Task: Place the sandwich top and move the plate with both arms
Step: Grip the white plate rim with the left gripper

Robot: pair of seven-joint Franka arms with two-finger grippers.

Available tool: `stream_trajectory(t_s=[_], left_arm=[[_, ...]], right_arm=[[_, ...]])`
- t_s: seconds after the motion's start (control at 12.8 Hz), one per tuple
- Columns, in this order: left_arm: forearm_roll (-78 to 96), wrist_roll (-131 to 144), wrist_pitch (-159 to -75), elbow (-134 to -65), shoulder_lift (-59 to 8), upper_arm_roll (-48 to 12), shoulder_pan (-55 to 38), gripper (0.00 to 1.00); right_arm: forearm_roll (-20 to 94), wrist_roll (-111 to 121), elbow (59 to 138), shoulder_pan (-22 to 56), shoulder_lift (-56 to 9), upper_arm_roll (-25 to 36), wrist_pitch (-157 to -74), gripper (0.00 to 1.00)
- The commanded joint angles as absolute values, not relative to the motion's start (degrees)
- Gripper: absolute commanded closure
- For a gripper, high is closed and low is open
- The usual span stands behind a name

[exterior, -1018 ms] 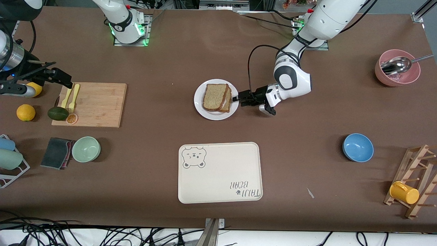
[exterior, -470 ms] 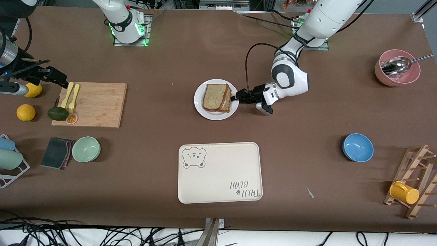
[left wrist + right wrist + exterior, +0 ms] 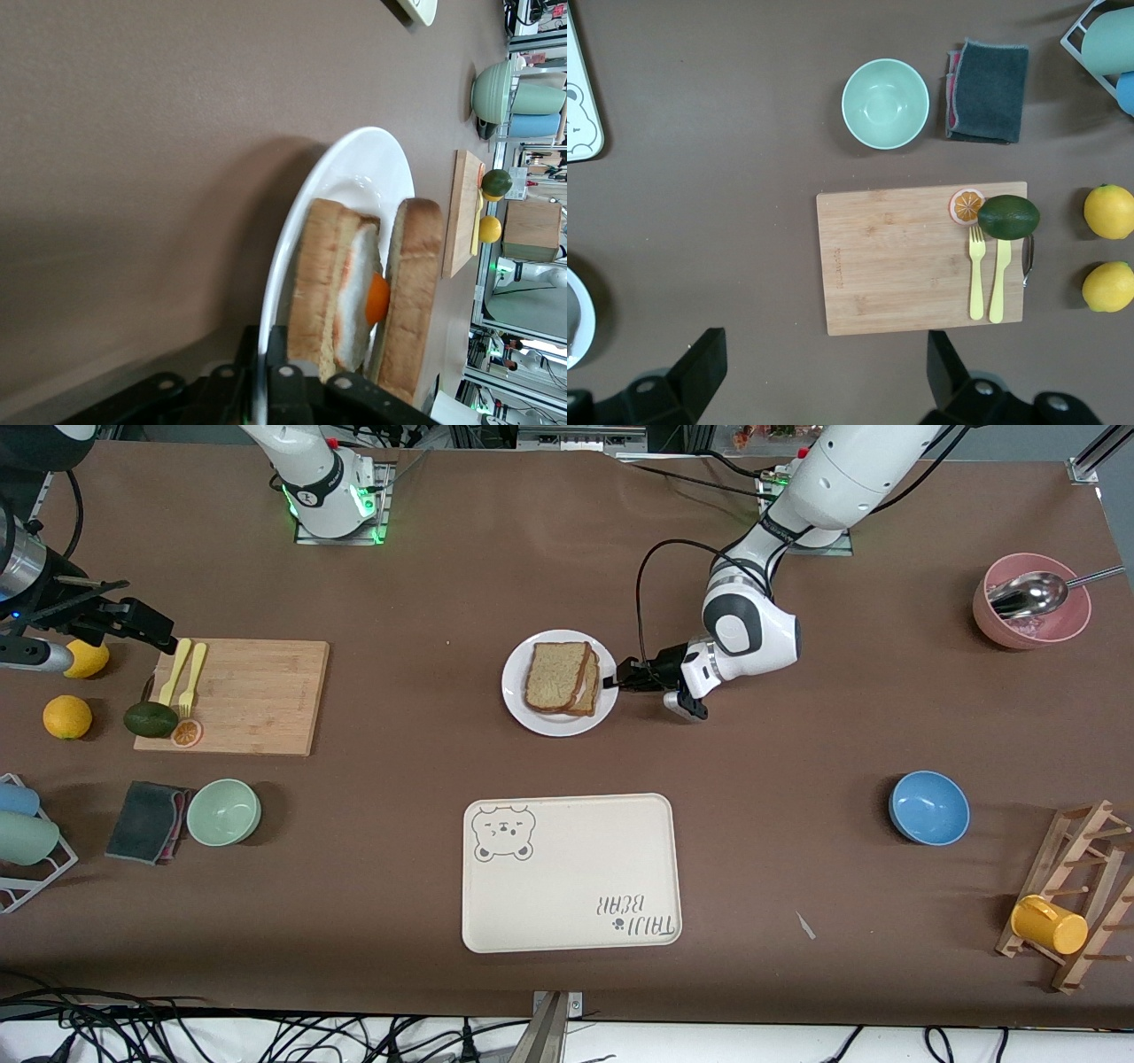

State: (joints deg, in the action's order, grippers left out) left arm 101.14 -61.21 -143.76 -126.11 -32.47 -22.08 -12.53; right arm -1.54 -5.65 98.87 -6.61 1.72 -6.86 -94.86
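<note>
Sandwich top (image 3: 556, 676) flat on egg slice, plate (image 3: 540, 722); I see left pincer (image 3: 611, 683) clamped on plate rim; right pincer (image 3: 824, 372) spread wide over board (image 3: 257, 695).

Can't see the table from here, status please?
Left gripper shut on plate rim. Right gripper open, waiting over table beside cutting board. Sandwich top already on sandwich. Nothing blocking way to tray.
</note>
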Motion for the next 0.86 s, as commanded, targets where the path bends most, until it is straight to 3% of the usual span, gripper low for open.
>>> stream_trajectory(t_s=[0.0, 0.78], left_arm=[[103.71, -63.11, -144.58, -125.68, -32.78, -21.97, -13.1, 1.0], [103.8, -62.05, -144.4, -122.87, -32.26, -22.06, -11.08, 1.0]], right_arm=[[-1.23, -6.06, 98.35, -6.94, 2.02, -6.94, -94.49, 0.0], [-1.14, -5.98, 98.53, -6.94, 2.02, -6.94, -95.01, 0.0]])
